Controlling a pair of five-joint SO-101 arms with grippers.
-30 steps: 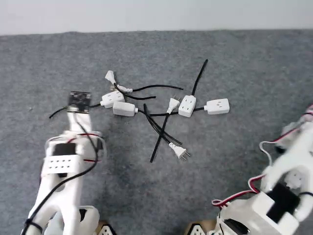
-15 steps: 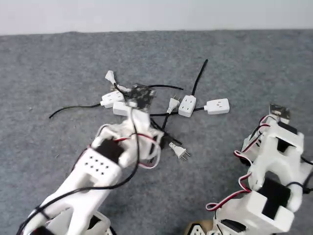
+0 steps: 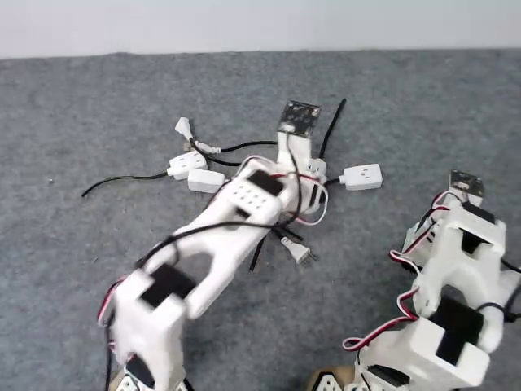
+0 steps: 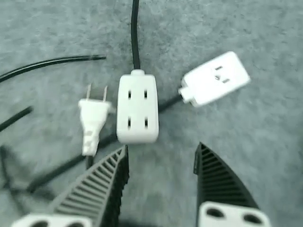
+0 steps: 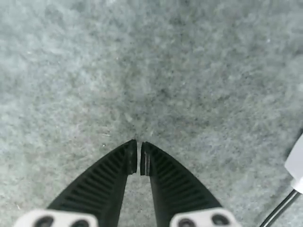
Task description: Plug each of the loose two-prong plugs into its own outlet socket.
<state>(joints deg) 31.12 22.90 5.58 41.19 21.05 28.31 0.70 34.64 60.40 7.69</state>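
My left gripper [image 4: 162,147] is open and hovers just short of a white outlet block [image 4: 137,109] with two pairs of slots, nothing between its fingers. A loose white two-prong plug [image 4: 92,116] lies beside that block. On the block's other side lies a single white outlet socket [image 4: 215,79] on a black cord. In the high view my left arm [image 3: 244,204] stretches across the tangle of cords to the block [image 3: 316,167], with the single socket [image 3: 361,176] to its right. Another loose plug [image 3: 299,252] lies nearer the front. My right gripper [image 5: 138,151] is shut over bare carpet.
Left of the arm lie two more white sockets [image 3: 187,165] [image 3: 207,181] and a small white plug [image 3: 184,128], joined by black cords [image 3: 122,181]. My right arm [image 3: 456,244] stands folded at the right. Grey carpet [image 3: 423,106] lies open at the back right.
My left arm has swung from the left of the table rightward over the cords to the outlet block. My right arm came down a second ago and has since kept still.
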